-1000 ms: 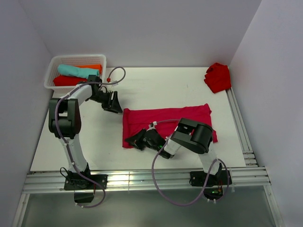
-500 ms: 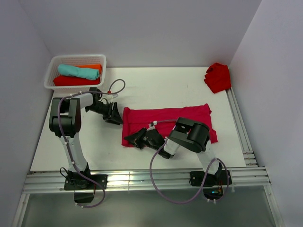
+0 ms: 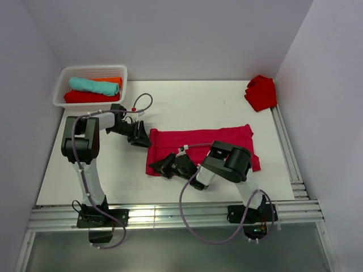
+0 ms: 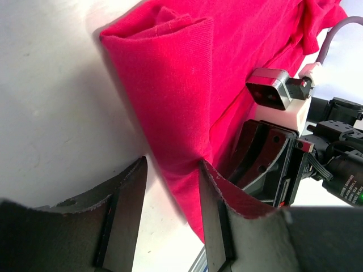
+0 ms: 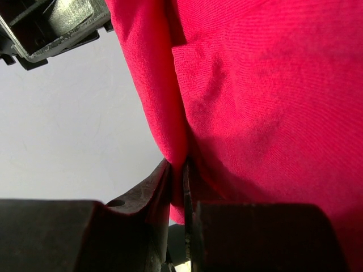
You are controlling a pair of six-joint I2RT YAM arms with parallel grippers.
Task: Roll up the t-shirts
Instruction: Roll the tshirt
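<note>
Roll start: securing the left edge.
Top: crimson t-shirt [image 3: 198,144] flat on worktop [image 3: 187,102]; left tool [image 3: 142,136] at its 10 o'clock corner, right tool [image 3: 161,168] at 7. Left wrist: jaws apart, astride the fold. Right wrist: jaws pinching cloth. Next: close left tool, then roll.

The crimson t-shirt [image 3: 198,144] lies as a wide band across the middle of the worktop [image 3: 193,105]; the left claw [image 3: 144,137], jaws apart, crowds its far-left corner; the right claw [image 3: 156,168], pinched on the hem, blocks the near-left corner, leaving a narrow gap between the two; the right arm [image 3: 229,161] lies over the band's near edge; bare worktop runs beyond the band, between the basket [image 3: 96,67] and the scarlet t-shirt [image 3: 261,92].
</note>
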